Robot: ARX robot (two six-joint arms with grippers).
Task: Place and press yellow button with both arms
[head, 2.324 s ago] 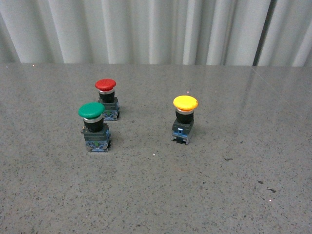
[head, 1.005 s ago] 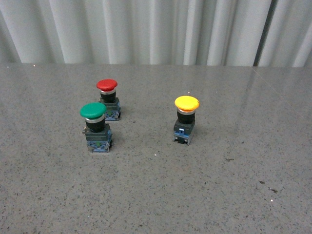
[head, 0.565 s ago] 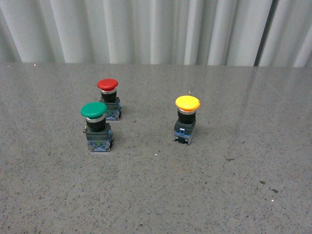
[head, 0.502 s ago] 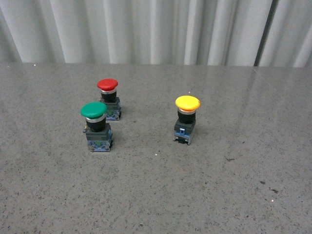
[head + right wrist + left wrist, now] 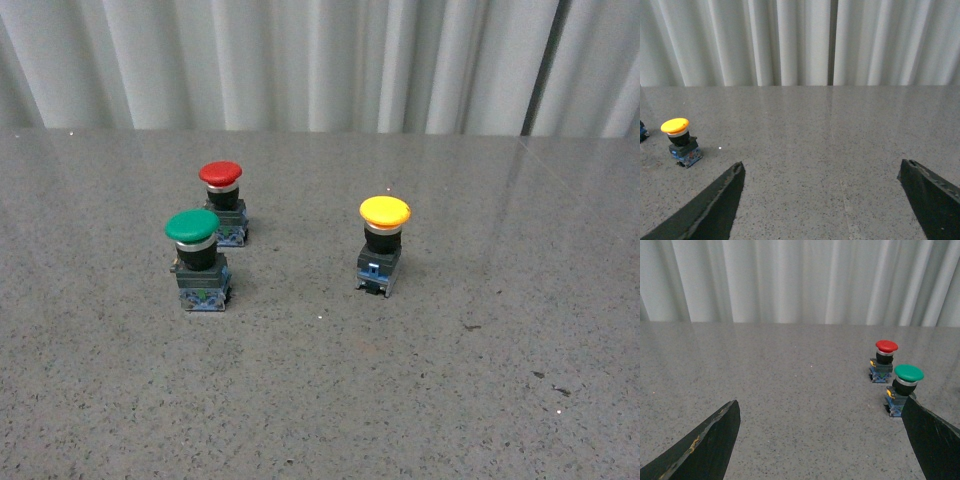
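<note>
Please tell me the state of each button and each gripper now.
yellow button: upright on table, untouched.
green button: upright, untouched.
red button: upright behind the green one.
left gripper: open, empty.
right gripper: open, empty.

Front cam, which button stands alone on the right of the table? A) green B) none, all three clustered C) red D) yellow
D: the yellow button stands upright by itself to the right, apart from the green button and red button, which sit close together on the left.
</note>
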